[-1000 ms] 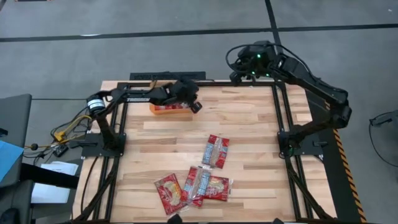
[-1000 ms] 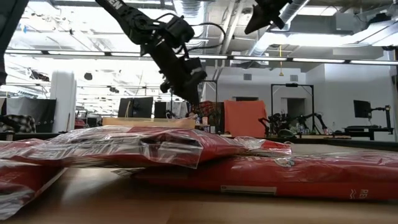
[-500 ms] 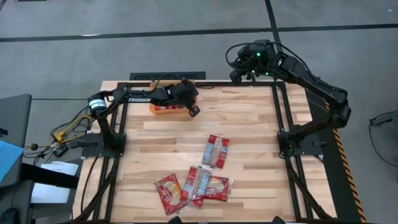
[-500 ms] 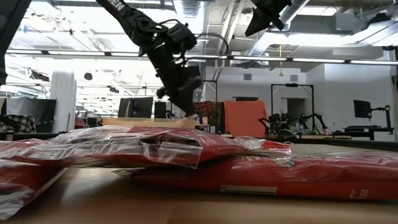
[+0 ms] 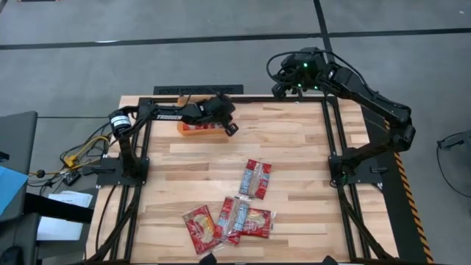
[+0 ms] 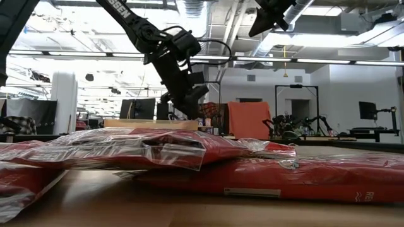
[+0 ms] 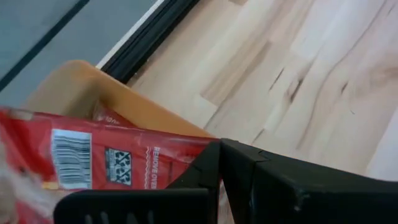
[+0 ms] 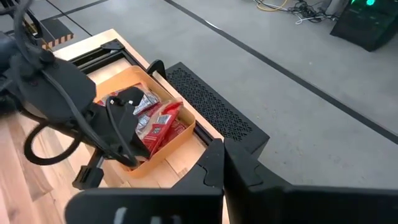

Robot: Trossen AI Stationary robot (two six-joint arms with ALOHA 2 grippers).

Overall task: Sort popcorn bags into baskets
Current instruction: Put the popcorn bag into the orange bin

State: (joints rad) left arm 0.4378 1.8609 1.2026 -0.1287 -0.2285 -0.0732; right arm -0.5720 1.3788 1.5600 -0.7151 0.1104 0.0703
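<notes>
The orange basket (image 5: 196, 130) stands at the table's far edge, left of centre, with several red packets in it (image 8: 157, 122). My left gripper (image 5: 231, 129) hangs shut just off the basket's right end and holds a red packet. In the left wrist view the red packet (image 7: 93, 165) with a barcode is held in the fingers over the basket. One packet (image 5: 255, 179) lies flat at mid-table. More packets (image 5: 228, 221) lie overlapping by the near edge. My right gripper (image 5: 282, 89) waits shut, raised above the far right corner.
A black frame rail (image 5: 197, 91) runs along the far edge behind the basket. Bare wood lies between the basket and the mid-table packet. In the low view the near packets (image 6: 189, 157) fill the foreground.
My left gripper has come down a little beside the basket's right end and stayed shut. The packets on the table have not moved.
</notes>
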